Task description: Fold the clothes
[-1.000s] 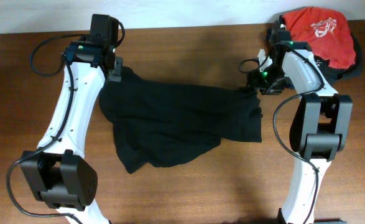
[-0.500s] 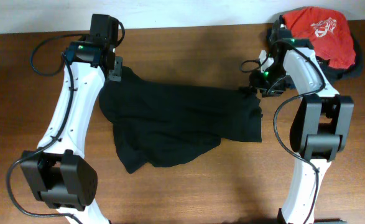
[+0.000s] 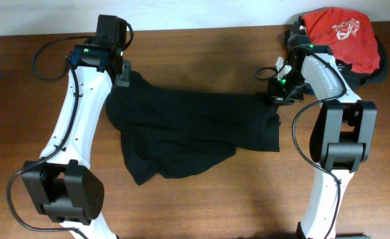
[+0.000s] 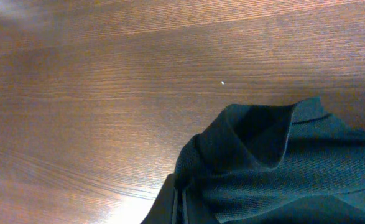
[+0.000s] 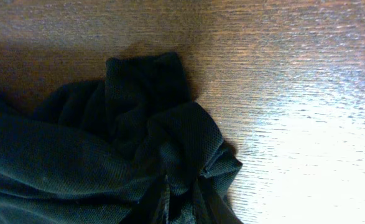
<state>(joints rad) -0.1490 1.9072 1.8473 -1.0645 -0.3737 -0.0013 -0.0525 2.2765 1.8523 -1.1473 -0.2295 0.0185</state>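
Note:
The black garment [image 3: 195, 129] lies crumpled and stretched across the middle of the wooden table [image 3: 201, 53]. No logo, lettering or tag shows. My left gripper [image 3: 124, 81] is shut on its upper left corner. In the left wrist view the fabric [image 4: 275, 168] bunches into the jaws at the bottom edge, at the left gripper [image 4: 182, 211]. My right gripper [image 3: 273, 98] is closing on the upper right corner. In the right wrist view the mesh fabric [image 5: 76, 162] gathers in folds at the right gripper [image 5: 182, 208]. The fingers are mostly hidden by cloth.
A red T-shirt with white print [image 3: 341, 36] lies on dark folded garments [image 3: 374, 74] at the back right corner, just behind my right arm. A black cable [image 3: 45, 56] loops at the back left.
My right wrist has shifted very slightly at the garment's right corner. The garment and the left arm look unchanged.

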